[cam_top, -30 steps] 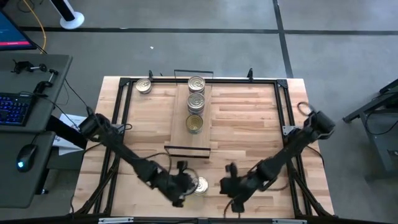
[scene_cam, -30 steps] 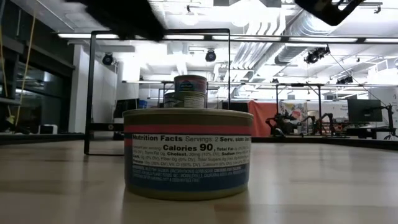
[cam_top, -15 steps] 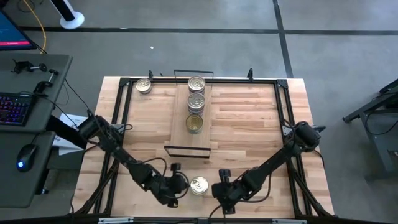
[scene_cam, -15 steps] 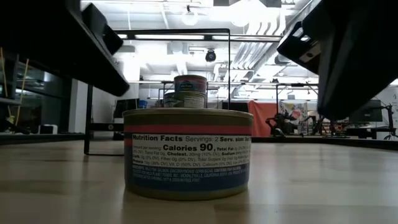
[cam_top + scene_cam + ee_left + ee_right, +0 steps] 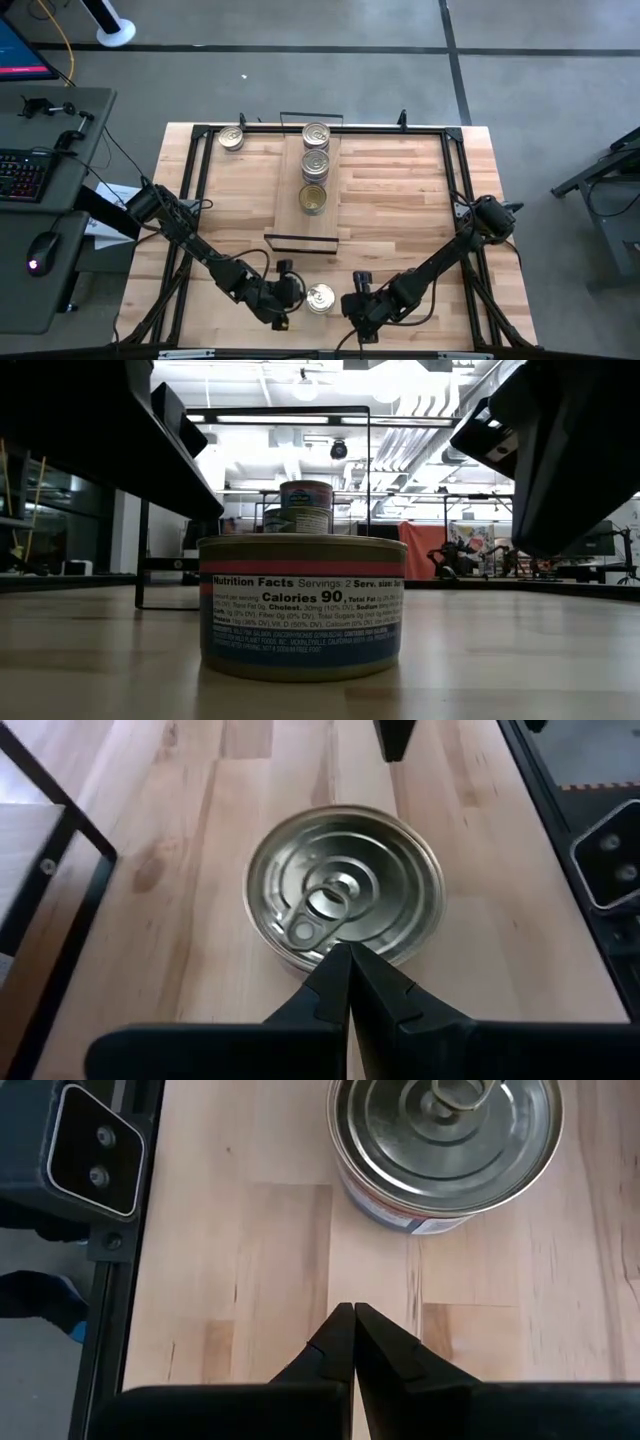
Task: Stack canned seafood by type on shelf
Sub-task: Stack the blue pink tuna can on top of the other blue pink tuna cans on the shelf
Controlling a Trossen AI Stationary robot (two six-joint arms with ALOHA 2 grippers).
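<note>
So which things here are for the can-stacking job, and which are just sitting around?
For the job:
- three cans on the shelf
- near can between the left gripper and right gripper
- corner can

Just lying about:
- keyboard
- mouse

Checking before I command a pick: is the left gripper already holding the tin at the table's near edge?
No. In the left wrist view the left gripper is shut and empty, beside the silver tin.

Two dark, slender jointed arms, black cables looping along the left arm (image 5: 190,240) and right arm (image 5: 450,255), tapered black wedge fingers (image 5: 375,995)
</note>
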